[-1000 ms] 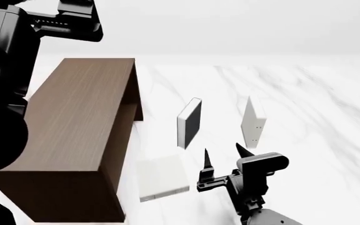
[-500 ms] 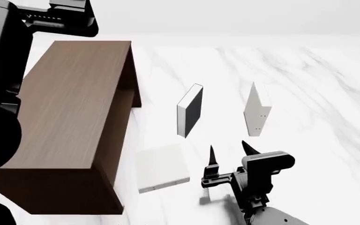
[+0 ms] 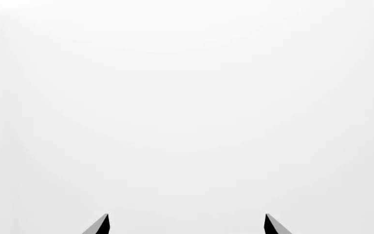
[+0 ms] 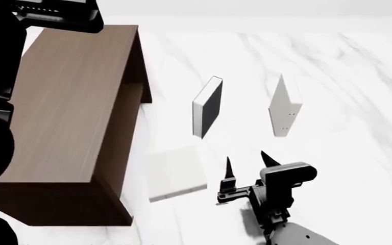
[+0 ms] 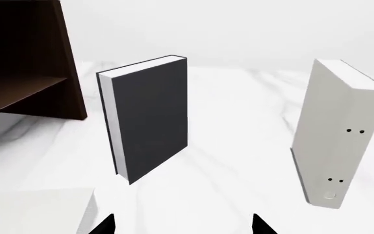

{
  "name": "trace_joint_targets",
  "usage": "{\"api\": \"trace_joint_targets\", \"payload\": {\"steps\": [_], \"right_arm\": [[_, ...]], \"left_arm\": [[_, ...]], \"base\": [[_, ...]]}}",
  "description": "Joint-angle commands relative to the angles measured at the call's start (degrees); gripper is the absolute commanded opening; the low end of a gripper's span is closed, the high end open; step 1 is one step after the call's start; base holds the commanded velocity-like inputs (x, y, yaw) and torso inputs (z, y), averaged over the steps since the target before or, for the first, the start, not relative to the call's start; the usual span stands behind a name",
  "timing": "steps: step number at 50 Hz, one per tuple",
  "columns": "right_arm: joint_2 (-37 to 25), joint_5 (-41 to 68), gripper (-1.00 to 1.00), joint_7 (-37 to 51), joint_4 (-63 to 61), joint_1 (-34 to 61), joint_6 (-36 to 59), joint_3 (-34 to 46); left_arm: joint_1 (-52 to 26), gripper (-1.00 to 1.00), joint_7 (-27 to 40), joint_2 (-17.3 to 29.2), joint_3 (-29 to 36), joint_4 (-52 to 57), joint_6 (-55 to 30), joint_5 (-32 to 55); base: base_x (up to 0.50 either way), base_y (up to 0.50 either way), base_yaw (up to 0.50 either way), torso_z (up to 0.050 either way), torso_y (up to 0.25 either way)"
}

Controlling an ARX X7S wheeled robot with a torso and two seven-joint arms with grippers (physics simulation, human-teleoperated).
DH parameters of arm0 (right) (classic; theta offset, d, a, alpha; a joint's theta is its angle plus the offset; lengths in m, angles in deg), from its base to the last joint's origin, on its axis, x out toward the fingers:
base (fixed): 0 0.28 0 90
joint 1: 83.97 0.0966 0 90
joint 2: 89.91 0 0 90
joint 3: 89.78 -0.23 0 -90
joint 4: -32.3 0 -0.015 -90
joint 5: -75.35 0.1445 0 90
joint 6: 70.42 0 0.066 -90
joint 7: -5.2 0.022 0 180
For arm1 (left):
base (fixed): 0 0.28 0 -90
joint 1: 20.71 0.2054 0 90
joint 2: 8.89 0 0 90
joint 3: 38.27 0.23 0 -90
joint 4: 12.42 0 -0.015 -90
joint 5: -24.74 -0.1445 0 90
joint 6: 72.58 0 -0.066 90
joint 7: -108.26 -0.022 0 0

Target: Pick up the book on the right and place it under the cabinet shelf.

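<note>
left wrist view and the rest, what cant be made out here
- Left wrist view: only blank white beyond the left gripper; no object shows.
- Head view: the cabinet shelf shows its closed top; only the edge of the inner board shows.
- Right wrist view: the pale flat book is cut off by the edge.

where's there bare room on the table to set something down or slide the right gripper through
Bare marble lies right of the pale book and beyond both standing books. A gap between the black book and the pale book faces the open right gripper. It is tightest near the cabinet, where the flat book lies.
</note>
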Motion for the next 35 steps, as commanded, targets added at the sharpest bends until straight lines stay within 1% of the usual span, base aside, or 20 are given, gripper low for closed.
{"api": "trace_joint_targets", "payload": {"steps": [1,18,35], "right_arm": [[2.38,-0.12,1.00,-1.87,4.08,0.46,1.19,-0.27],[5.73,1.31,1.00,-5.68,11.03,-0.35,1.85,-1.18],[8.50,0.88,1.00,-6.86,17.02,-0.09,2.89,-1.92]], "left_arm": [[-0.51,1.00,0.46,0.20,-0.43,0.48,-0.61,1.01],[-1.15,1.00,1.33,0.39,-0.96,0.96,-1.28,2.29],[-1.56,1.00,1.46,0.84,-0.76,1.03,-1.13,3.05]], "base": [[0.00,0.00,0.00,-0.001,-0.100],[0.00,0.00,0.00,-0.001,-0.101],[0.00,0.00,0.00,0.000,0.000]]}}
